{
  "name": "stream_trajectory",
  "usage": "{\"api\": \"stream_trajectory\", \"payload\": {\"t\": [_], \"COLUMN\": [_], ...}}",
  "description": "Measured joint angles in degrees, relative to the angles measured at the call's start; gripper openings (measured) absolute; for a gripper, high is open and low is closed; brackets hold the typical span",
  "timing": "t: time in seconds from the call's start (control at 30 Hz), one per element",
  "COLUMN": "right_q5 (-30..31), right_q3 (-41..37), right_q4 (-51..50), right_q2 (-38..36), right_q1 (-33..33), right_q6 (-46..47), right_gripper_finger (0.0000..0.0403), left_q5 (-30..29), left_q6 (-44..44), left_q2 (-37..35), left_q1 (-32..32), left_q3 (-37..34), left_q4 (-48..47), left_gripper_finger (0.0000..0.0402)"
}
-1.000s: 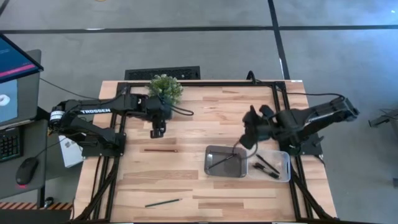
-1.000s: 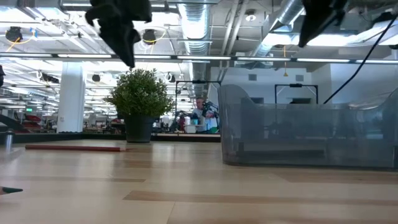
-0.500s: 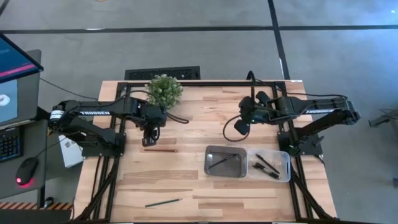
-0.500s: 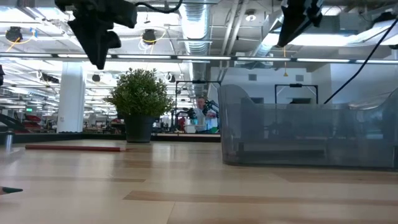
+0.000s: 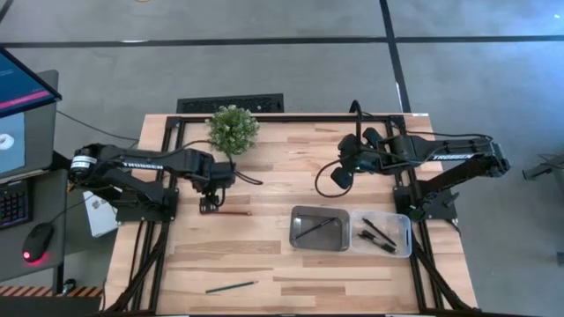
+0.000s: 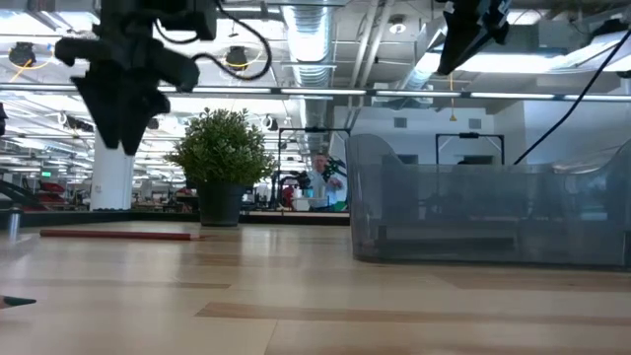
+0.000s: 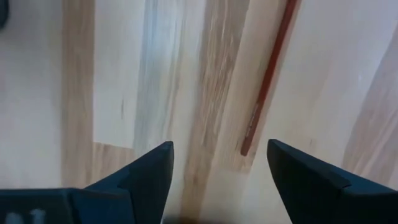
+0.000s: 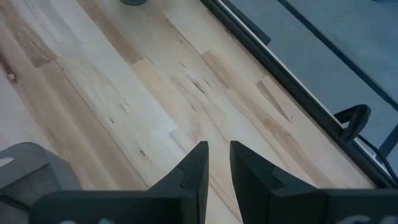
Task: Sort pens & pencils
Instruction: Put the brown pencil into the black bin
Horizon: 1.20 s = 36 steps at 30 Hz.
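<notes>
A reddish-brown pencil (image 5: 226, 212) lies flat on the wood; in the left wrist view the pencil (image 7: 267, 81) lies just ahead of one finger. My left gripper (image 5: 209, 204) hangs open above its left end, also seen in the low view (image 6: 118, 138). A green pencil (image 5: 231, 286) lies near the table's near edge. Another pencil (image 5: 315, 229) rests slantwise in the grey plastic tray (image 5: 300, 239). Black pens (image 5: 379, 235) lie in the clear bin (image 5: 404, 246). My right gripper (image 5: 337, 176) hovers high, beyond the tray toward the far edge, its fingers open by a narrow gap (image 8: 218, 162).
A small potted plant (image 5: 233, 128) stands by the far edge, behind my left arm. A black frame (image 5: 291, 117) rims the table. In the low view the grey tray (image 6: 483, 212) stands at the right and the red pencil (image 6: 118, 235) at the left. Bare wood lies between tray and green pencil.
My left gripper has moved toward the table's left and near edges and come down over the reddish pencil's left end. My right gripper has pulled away from above the grey plastic tray, toward the far edge, then held still. The pencils have not moved.
</notes>
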Motion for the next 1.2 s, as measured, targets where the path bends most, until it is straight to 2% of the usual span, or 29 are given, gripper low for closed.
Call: {"api": "stream_trajectory", "payload": {"t": [0.2,0.37,0.57,0.8,1.07,1.2], "right_q5": [0.0,0.0,0.0,0.0,0.0,0.0], "right_q3": [0.0,0.0,0.0,0.0,0.0,0.0], "right_q4": [0.0,0.0,0.0,0.0,0.0,0.0], "right_q2": [0.0,0.0,0.0,0.0,0.0,0.0], "right_q1": [0.0,0.0,0.0,0.0,0.0,0.0], "right_q6": [0.0,0.0,0.0,-1.3,-1.3,-1.3], "right_gripper_finger": [0.0088,0.0088,0.0088,0.0088,0.0088,0.0088], "left_q5": [3.7,4.0,5.8,7.0,0.4,-2.1], "left_q6": [-3.1,-3.5,0.1,-0.1,-0.9,-2.9], "left_q2": [0.0,0.0,0.0,0.0,0.0,0.0], "left_q1": [0.0,0.0,-0.5,-4.1,-9.9,-11.0], "left_q3": [-4.8,-9.2,-14.6,-14.9,-14.9,-14.9], "left_q4": [6.1,11.6,17.0,18.1,23.9,22.9], "left_gripper_finger": [0.0252,0.0252,0.0252,0.0252,0.0252,0.0252]}}
